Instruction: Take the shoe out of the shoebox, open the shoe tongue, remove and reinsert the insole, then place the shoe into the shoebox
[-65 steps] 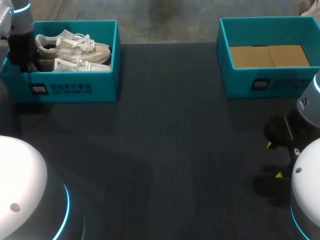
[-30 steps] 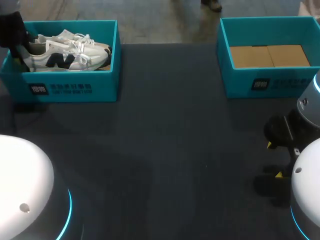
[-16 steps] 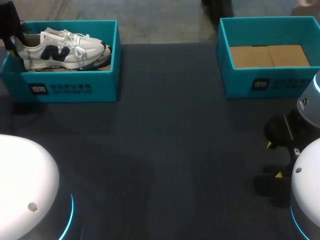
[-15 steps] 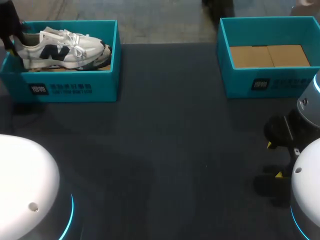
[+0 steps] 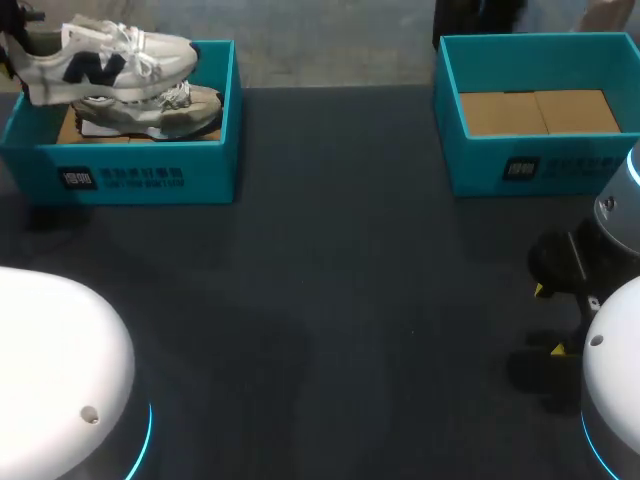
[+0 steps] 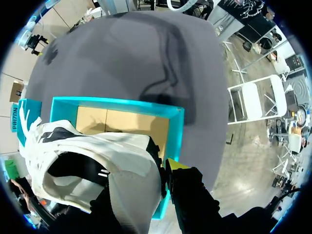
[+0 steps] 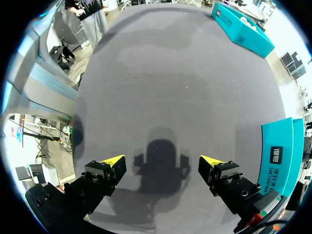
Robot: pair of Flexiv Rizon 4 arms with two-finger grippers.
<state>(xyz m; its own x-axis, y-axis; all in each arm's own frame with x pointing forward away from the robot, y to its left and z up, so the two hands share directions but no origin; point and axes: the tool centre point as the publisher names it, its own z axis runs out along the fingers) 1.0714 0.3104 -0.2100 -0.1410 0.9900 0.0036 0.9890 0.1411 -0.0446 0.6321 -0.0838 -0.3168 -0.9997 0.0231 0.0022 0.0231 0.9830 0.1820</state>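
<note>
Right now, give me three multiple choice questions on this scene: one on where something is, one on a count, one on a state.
1. Where is the white shoe?
A) On the floor
B) Held up over the left shoebox
C) In the right shoebox

2. How many shoes lie inside the left shoebox?
A) None
B) One
C) Three

3. How is the right end effector?
A) Open and empty
B) Shut on a shoe
C) Shut on an insole

Answers:
1 B: the white shoe hangs above the left shoebox's rim.
2 B: only a beige shoe lies in it.
3 A: its yellow tips stand wide apart with nothing between.
</note>
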